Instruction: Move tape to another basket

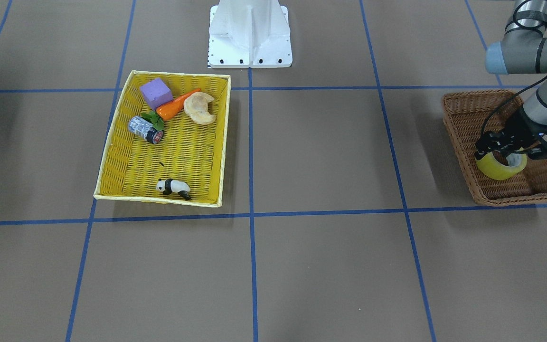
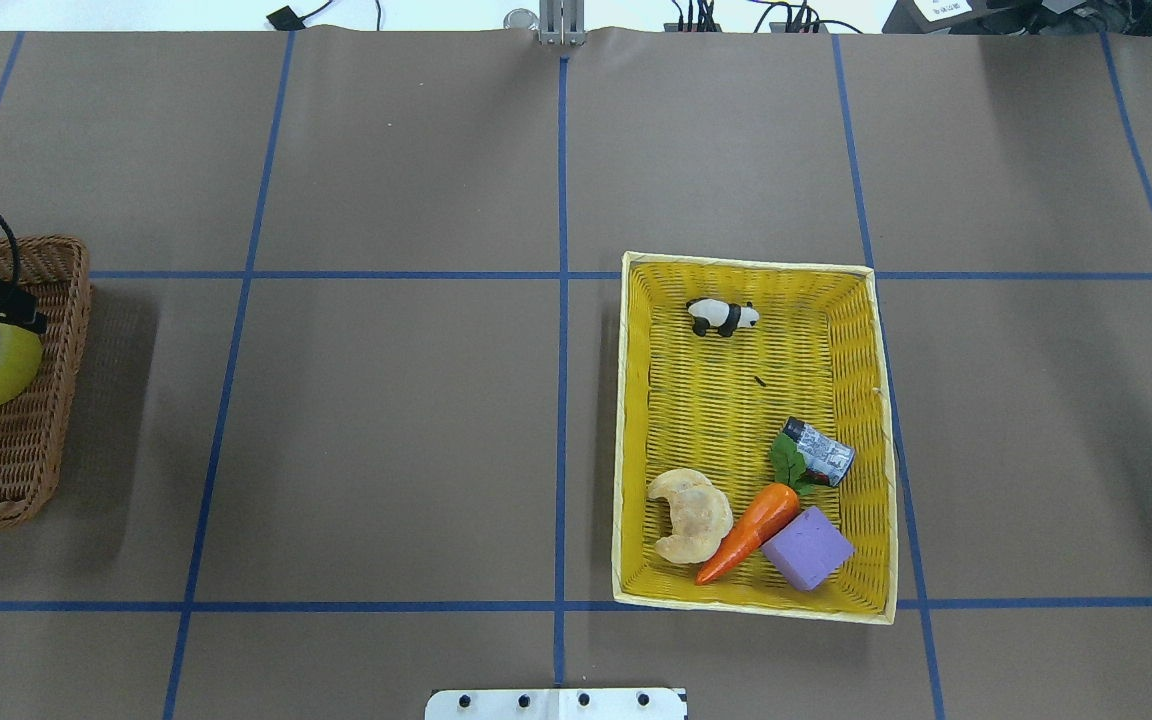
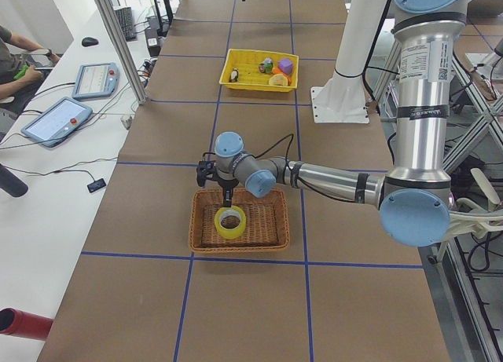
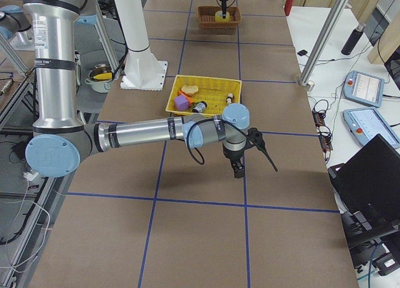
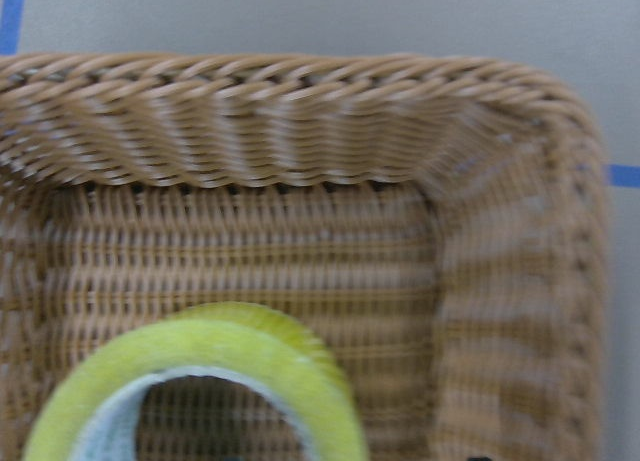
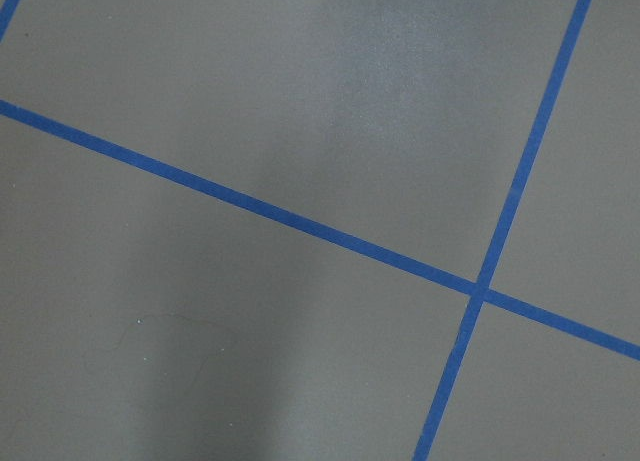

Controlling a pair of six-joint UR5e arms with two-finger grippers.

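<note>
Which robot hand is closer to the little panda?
The right hand. It hovers over the table beside the yellow basket holding the panda; the left hand is far off at the brown basket, open above the tape.

The brown table (image 1: 321, 156), ruled into squares by blue tape lines (image 1: 250, 190), carries a dark wicker basket (image 1: 473, 102) and, well apart from it, a yellow tray-basket (image 1: 112, 152). A white base (image 1: 249, 42) stands at the robot's edge

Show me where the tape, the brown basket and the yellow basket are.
tape (image 1: 495, 172), front-facing view, yellow outer side
brown basket (image 1: 473, 95), front-facing view, woven rim
yellow basket (image 1: 178, 152), front-facing view, bare woven floor
</note>
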